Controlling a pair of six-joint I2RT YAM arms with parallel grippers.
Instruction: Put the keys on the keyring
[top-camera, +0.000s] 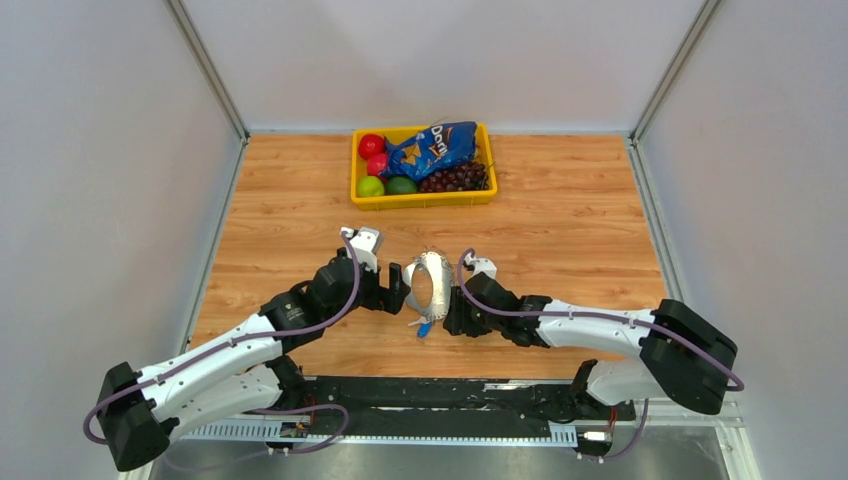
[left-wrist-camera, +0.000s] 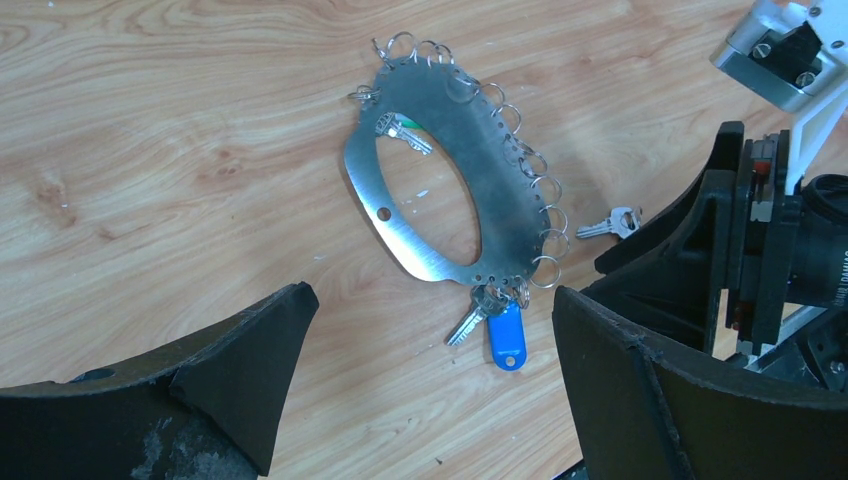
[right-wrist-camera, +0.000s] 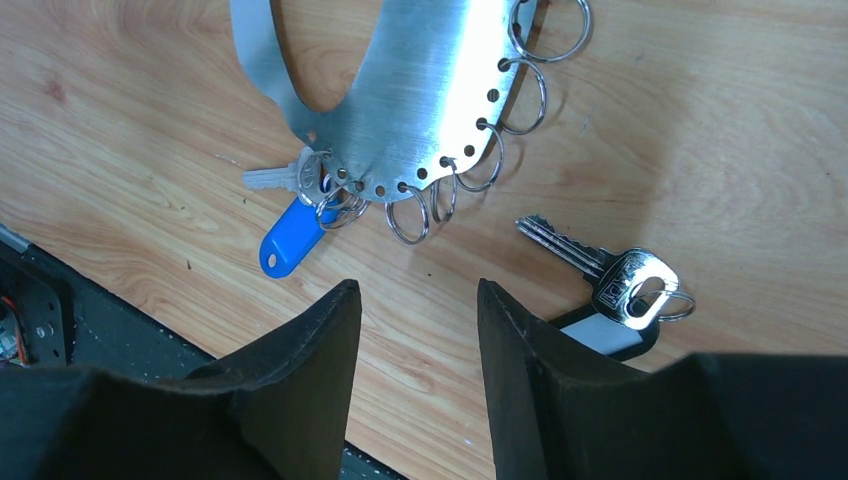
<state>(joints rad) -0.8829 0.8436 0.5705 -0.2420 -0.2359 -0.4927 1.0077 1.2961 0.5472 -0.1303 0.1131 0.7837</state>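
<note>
The keyring (top-camera: 432, 283) lies flat on the wooden table (top-camera: 560, 230), in the middle, between the two pincers. It is a wide band of shiny grey metal bent into an egg-shaped loop. Tiny round holes run along one edge (right-wrist-camera: 420, 90), and thin wire rings (right-wrist-camera: 408, 218) hang from them like little hoops. At the near end hangs a smooth blue plastic tag (left-wrist-camera: 507, 338) with a small silver key (left-wrist-camera: 465, 325) next to it. Another small key (left-wrist-camera: 405, 133) hangs at the far end, inside the loop.

One more key (right-wrist-camera: 590, 262) lies loose on the wood, apart from the band, on the side with the wire rings. It is flat and silver with a notched blade and a thin ring through its head.

The left pincer (left-wrist-camera: 435, 300) is spread as wide as it goes and holds nothing. The right pincer (right-wrist-camera: 418, 295) has a narrower gap between its black, wedge-shaped fingers (right-wrist-camera: 300, 350), and only bare wood shows in the gap. The loose key rests near one of them.

At the far side sits a yellow plastic tray (top-camera: 420, 200) with fruit and a blue crinkly bag.
</note>
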